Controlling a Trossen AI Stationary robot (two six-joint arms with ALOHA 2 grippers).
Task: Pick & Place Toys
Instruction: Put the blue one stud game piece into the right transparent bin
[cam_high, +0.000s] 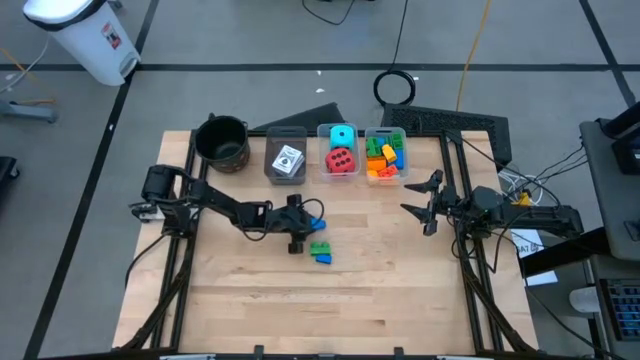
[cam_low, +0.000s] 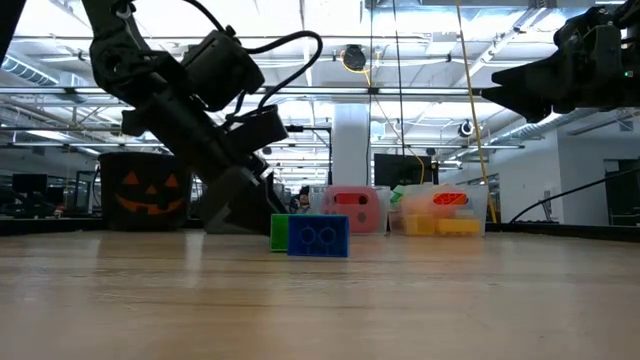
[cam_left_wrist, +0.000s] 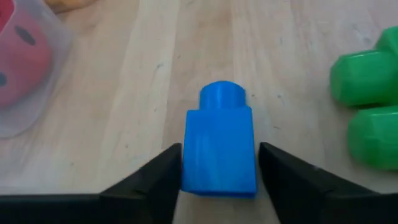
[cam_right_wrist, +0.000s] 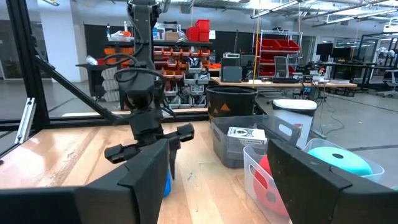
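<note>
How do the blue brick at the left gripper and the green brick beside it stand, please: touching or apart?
Apart. The left wrist view shows bare wood between the blue brick and the green brick.

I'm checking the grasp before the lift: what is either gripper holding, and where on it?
The left gripper brackets a small blue brick at its sides; a firm hold cannot be told. The right gripper holds nothing.

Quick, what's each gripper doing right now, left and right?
Left gripper: low on the table, fingers either side of a blue brick, touching it.
Right gripper: open, empty, raised at the table's right.
</note>
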